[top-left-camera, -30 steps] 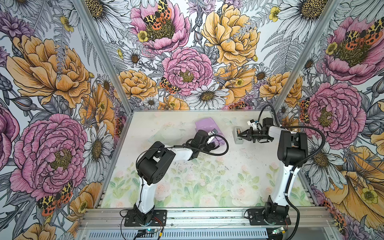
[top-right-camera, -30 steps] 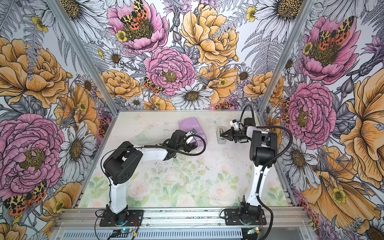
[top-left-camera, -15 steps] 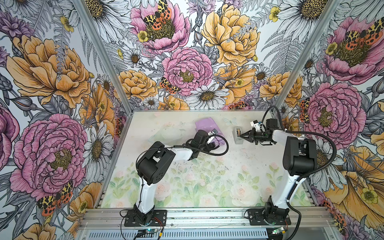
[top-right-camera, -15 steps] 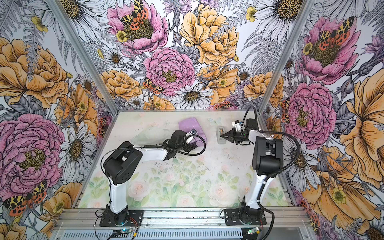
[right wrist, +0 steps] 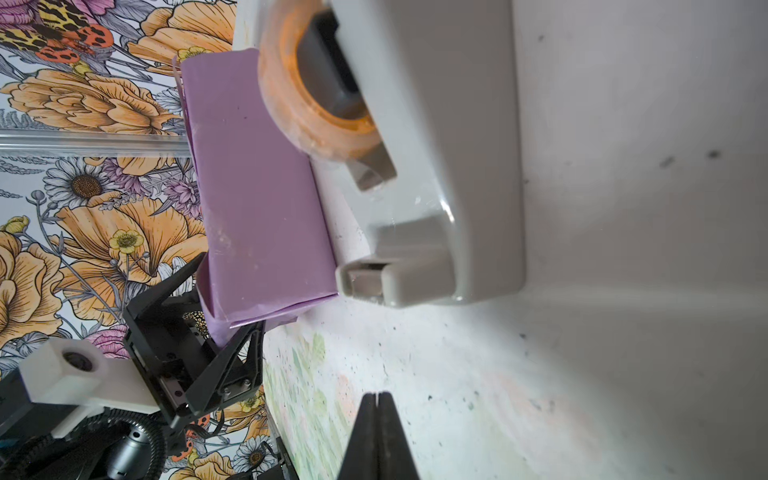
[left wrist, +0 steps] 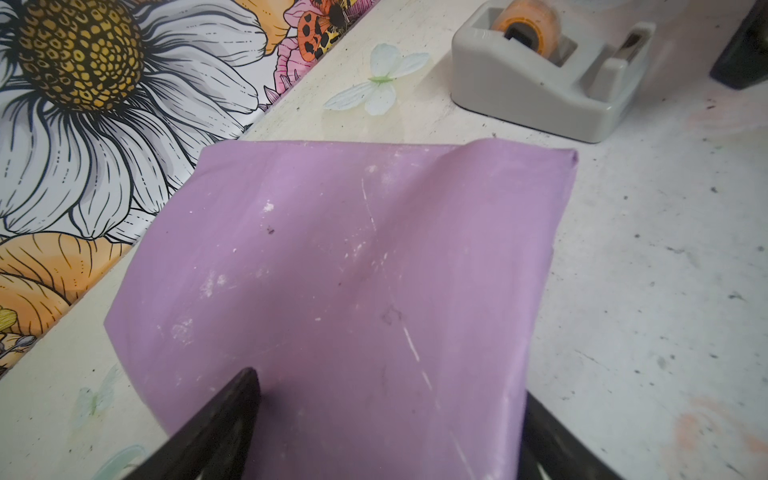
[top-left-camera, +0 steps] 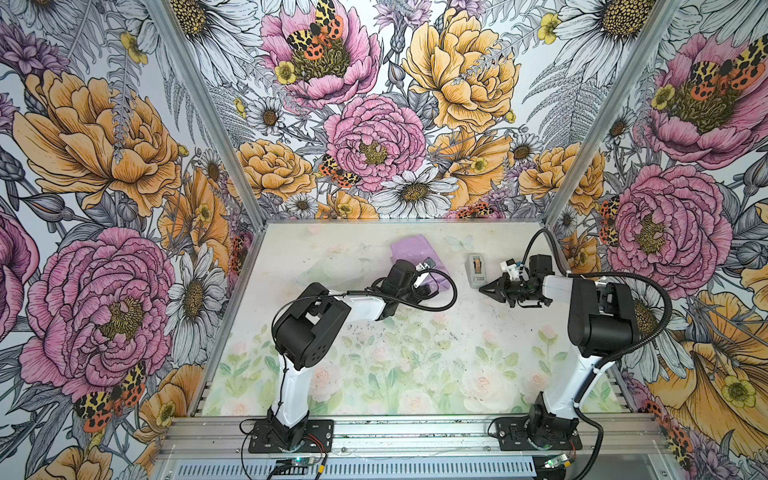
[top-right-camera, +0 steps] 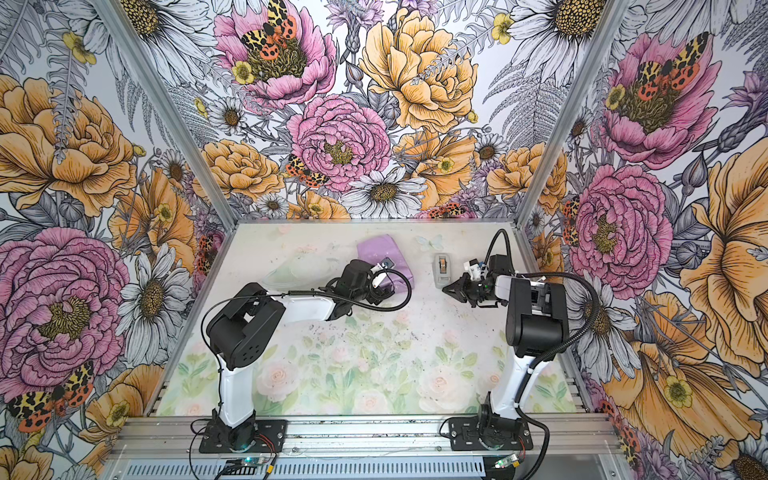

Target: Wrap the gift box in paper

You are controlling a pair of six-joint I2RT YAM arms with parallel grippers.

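**Wrapped box clamped at left, tape at right**

Count: one gift box, one sheet of paper, one tape dispenser, two grippers.

Left gripper [left wrist: 386, 386]: the jaws are spread wide and clamp the near end of the gift box [top-left-camera: 409, 251] across its width. In the right wrist view a finger [right wrist: 232, 340] touches each side of that end.

The box lies flat on the table [top-left-camera: 415, 353], toward the back and a little right of centre. It is fully covered by the paper [left wrist: 353, 249], so it shows only as a lilac block. In both top views its long axis runs diagonally — far end toward the back wall, near end angled right, into the left gripper.

The grey tape dispenser [top-left-camera: 476, 270] stands just right of the box, not touching it. Its long axis runs back to front, with the orange roll at the far end.

Right gripper [top-left-camera: 482, 288]: the jaws are pressed together and hold nothing — the tip is just beside the dispenser's near end.
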